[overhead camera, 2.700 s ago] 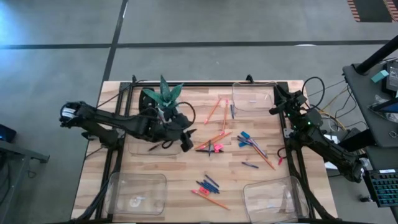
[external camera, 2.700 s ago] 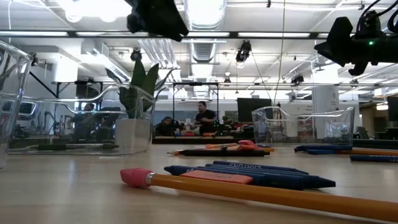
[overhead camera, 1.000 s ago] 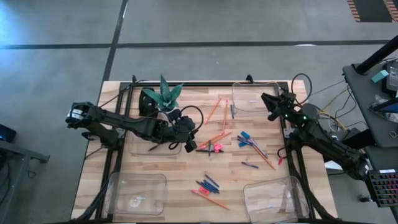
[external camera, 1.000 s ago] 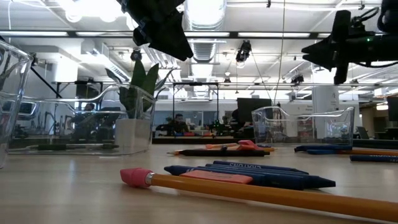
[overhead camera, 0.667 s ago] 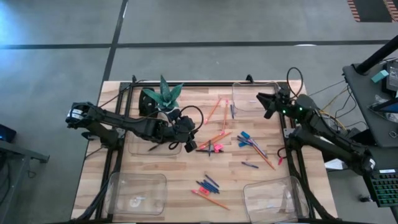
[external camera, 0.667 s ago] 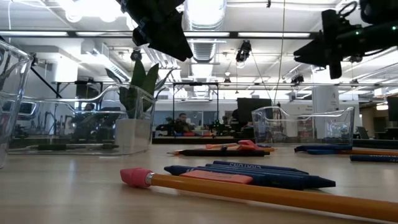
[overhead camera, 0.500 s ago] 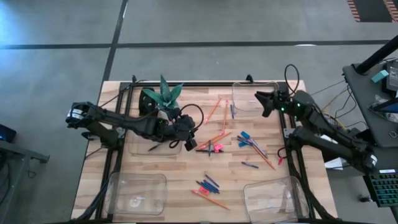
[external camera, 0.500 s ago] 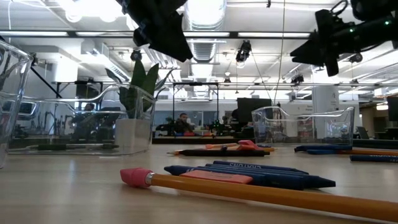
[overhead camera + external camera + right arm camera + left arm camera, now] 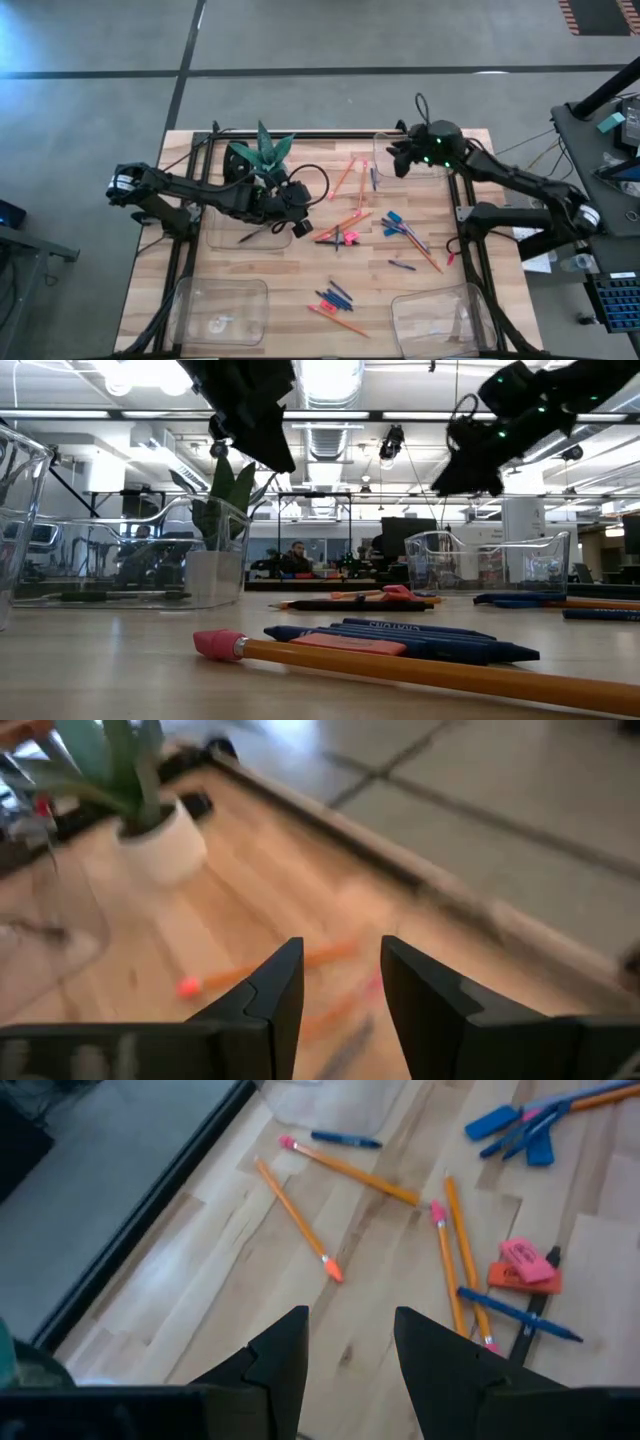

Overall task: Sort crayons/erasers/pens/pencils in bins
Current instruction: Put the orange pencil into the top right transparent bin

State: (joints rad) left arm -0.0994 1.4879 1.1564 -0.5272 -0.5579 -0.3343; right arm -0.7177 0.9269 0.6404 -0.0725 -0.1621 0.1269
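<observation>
Pencils, pens, crayons and erasers lie scattered on the wooden table's middle. Orange pencils [image 9: 345,178] [image 9: 300,1210] lie flat near the far right bin [image 9: 425,170]. A pink eraser [image 9: 525,1258] lies on an orange one [image 9: 522,1278] beside a blue pen [image 9: 515,1312]. Blue crayons [image 9: 395,222] lie further right. My left gripper [image 9: 303,208] [image 9: 350,1350] hangs open above the table, next to the left middle bin [image 9: 225,238], with nothing between its fingers. My right gripper [image 9: 395,162] [image 9: 340,985] is open in the air over the far right bin, also with nothing in it.
A potted green plant [image 9: 262,158] stands at the far left, close behind my left arm. Two more clear bins sit at the near left [image 9: 222,310] and near right [image 9: 435,312]. More pens and a pencil [image 9: 335,305] lie near the front edge.
My right gripper has swung down a little and toward the table's left along the far edge, from beside the far right bin to above its left part, turning as it went. The things on the table have stayed where they were.
</observation>
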